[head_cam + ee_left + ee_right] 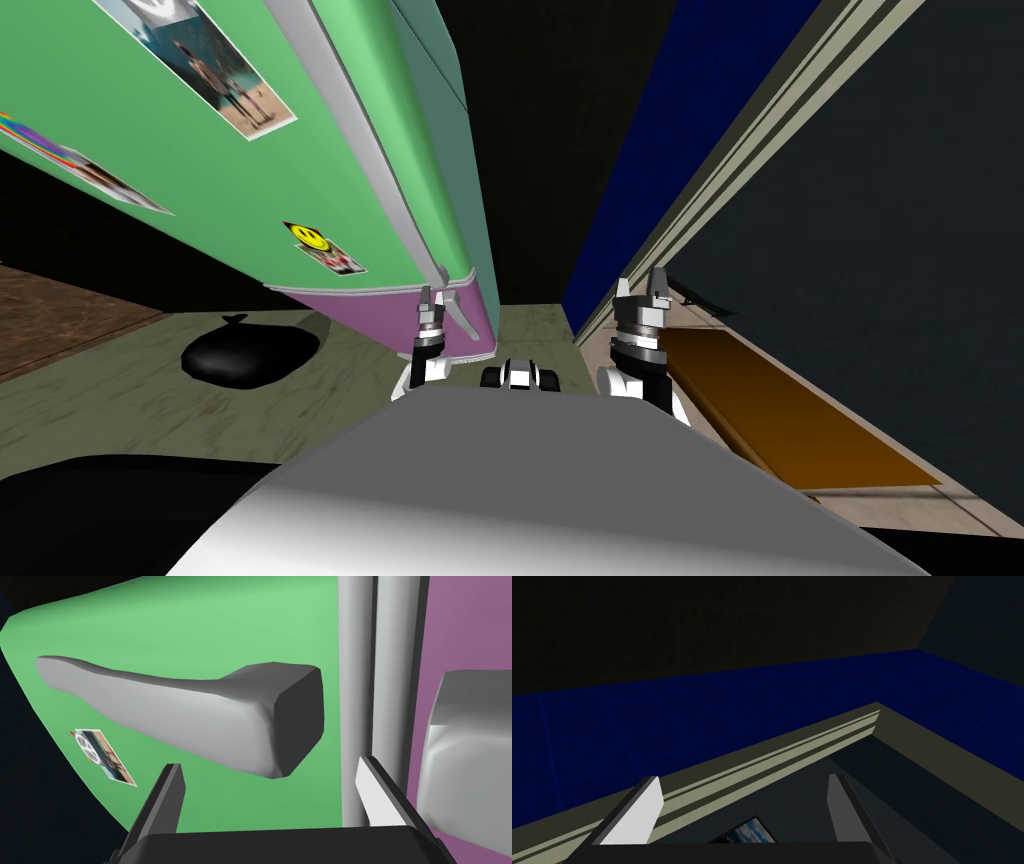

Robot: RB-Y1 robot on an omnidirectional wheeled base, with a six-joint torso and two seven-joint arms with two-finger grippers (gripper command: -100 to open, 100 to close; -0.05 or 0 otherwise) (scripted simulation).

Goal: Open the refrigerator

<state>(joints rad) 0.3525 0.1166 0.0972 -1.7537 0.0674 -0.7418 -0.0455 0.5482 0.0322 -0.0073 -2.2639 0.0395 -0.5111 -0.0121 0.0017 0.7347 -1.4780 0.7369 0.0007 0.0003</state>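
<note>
Refrigerator (330, 180) stands close ahead on the robot's left, its green upper door closed against the body above a purple lower panel (465, 626). A long grey handle (200, 711) runs down the green door. Its blunt end stops just short of the grey band (380, 676) that divides door from panel. Left gripper (268, 765) is raised at that end of the handle. Its fingers (167, 796) are spread apart, one on either side of the blunt end and clear of it, gripping nothing. A second grey handle (465, 746) sits on the purple panel. Right gripper (640, 285) is held to the refrigerator's right, fingers likewise spread and empty. A black bag (250, 352) lies on the floor beside the refrigerator.
</note>
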